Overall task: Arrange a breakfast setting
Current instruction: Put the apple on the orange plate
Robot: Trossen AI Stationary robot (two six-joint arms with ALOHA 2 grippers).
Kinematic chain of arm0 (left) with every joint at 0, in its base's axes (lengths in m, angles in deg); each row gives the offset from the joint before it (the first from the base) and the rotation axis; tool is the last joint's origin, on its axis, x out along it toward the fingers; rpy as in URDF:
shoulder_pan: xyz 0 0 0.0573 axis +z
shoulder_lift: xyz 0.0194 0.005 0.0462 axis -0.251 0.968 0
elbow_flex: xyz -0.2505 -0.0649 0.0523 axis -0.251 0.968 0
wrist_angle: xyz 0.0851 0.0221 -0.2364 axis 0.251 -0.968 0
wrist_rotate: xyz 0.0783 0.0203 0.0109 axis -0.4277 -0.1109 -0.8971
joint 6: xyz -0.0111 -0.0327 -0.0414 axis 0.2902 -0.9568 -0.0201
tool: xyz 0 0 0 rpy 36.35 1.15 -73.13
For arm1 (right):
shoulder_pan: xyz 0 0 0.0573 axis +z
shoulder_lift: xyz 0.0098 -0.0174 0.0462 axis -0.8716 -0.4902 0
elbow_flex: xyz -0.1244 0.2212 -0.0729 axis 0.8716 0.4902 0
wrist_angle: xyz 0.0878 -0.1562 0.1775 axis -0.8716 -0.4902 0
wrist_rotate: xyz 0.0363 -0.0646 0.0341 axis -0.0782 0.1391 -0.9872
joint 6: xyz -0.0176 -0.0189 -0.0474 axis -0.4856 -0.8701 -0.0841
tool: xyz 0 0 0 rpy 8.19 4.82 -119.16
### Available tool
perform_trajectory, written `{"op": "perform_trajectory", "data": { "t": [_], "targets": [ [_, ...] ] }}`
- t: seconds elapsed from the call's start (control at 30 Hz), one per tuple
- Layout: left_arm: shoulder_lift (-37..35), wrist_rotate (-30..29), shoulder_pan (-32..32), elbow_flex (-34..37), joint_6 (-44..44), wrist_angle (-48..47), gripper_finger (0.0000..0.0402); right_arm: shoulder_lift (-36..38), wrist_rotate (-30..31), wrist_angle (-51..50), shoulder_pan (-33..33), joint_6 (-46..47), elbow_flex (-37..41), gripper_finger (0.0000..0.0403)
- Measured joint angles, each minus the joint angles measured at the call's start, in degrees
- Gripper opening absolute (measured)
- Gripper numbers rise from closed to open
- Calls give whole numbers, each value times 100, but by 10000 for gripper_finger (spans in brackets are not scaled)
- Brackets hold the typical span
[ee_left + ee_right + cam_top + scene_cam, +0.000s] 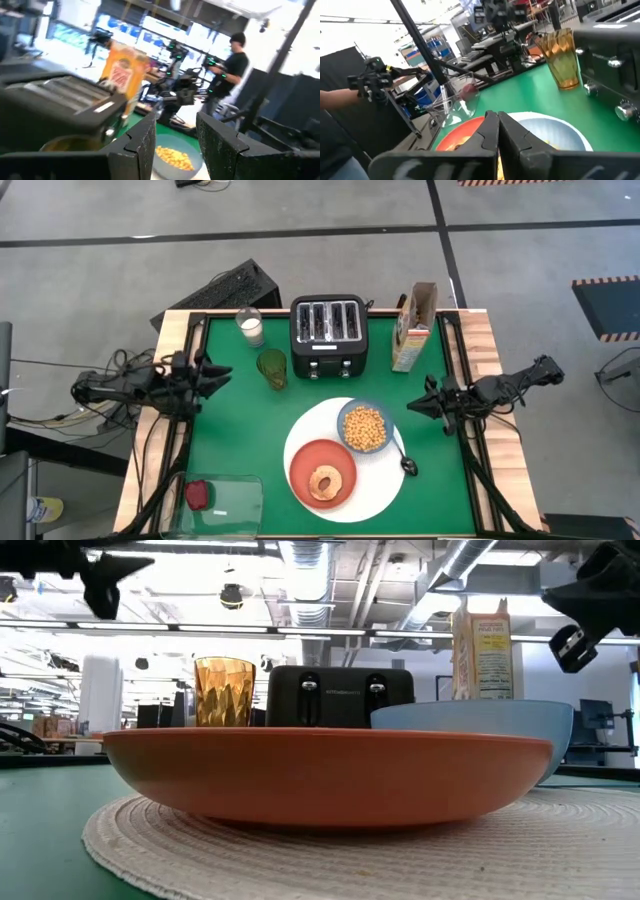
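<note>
A large white round placemat (375, 490) lies near the table's front. On it sit an orange-red plate (300, 465) with a ring-shaped bagel (324, 482) and a blue bowl (365, 408) of yellow cereal (365, 428). A small dark spoon (407, 464) rests on the white placemat's right rim. A dark red food piece (198, 495) lies in a clear container at the front left. My left gripper (175, 145) hovers open over the table's left edge, with nothing between its fingers. My right gripper (498, 135) hovers shut over the right edge. Both point toward the table's middle.
Along the far edge stand a glass of milk (250, 326), a black toaster (328, 335) and a cereal box (413, 327). An amber glass (272, 368) stands in front of the toaster's left end. The clear container (225, 505) overhangs the front left corner. A person (232, 70) stands beyond the table.
</note>
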Motion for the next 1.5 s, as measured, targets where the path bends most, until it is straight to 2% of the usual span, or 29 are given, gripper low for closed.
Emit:
{"op": "perform_trajectory", "data": {
  "t": [0.23,0.53,0.63,0.8,0.97,1.1,1.23,1.5],
  "targets": [
    [804,839,0,-847,593,-284,128,-1,-2,-445,0,5,0,35],
    [2533,1107,-13,-2675,348,-2777,128,-3,-4,-996,0,4,-14,34],
    [3059,1290,-13,-3247,-202,-3192,128,-2,-4,-1017,0,6,-17,34],
    [3753,1594,-13,-4083,-1631,-3809,128,-3,-4,-1032,0,4,-17,34],
    [4356,1652,-13,-4646,-2975,-4687,128,-2,-6,-1038,0,4,-17,34],
    [4747,1683,-23,-4782,-4363,-5565,128,-2,-6,-1040,0,5,-15,34],
    [5170,1801,-322,-4782,-5192,-6387,128,-2,-6,-1043,0,4,-15,33],
    [5610,1658,-1277,-4782,-6399,-6320,128,-2,-6,-1045,0,6,-11,33]
  ]
}}
